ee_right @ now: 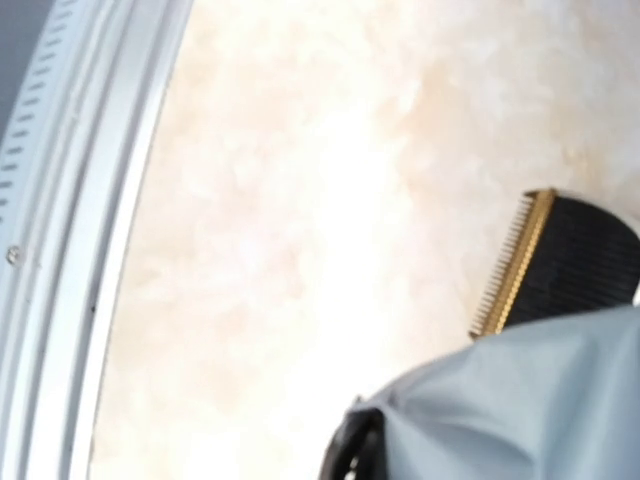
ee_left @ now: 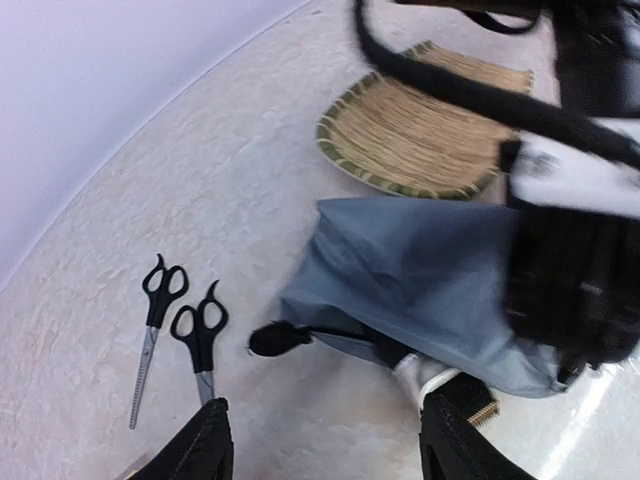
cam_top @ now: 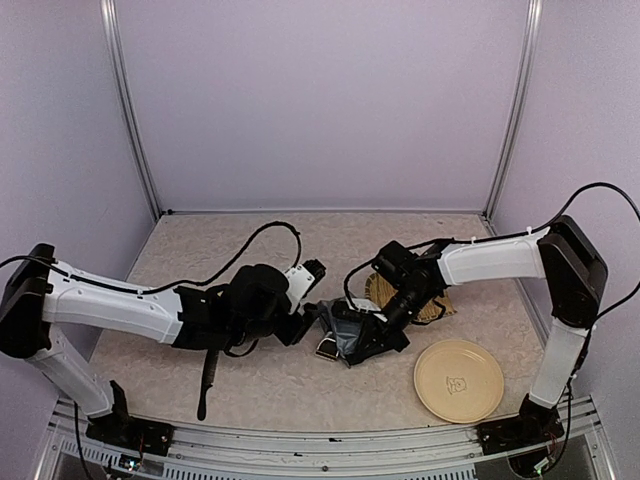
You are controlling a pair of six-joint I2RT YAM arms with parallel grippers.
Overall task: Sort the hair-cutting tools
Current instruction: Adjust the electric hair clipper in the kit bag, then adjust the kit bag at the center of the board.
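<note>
Risk of spilling clipper (ee_right: 570, 265) (only half inside pouch (ee_left: 420, 270)) through 1 tilt by right claw (cam_top: 385, 323), clenched on the fabric. Risk too of snagging cloth instead with left claw (ee_left: 325, 445), released and empty, hovering just left of it. Sits mid-table, left of plate (cam_top: 458, 380); blade end toward near left, long axis slanting far-right into pouch.

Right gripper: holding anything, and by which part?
Right gripper is shut on the grey-blue pouch, pinching its fabric at one end; exact spot hidden. Left gripper open, empty.
</note>
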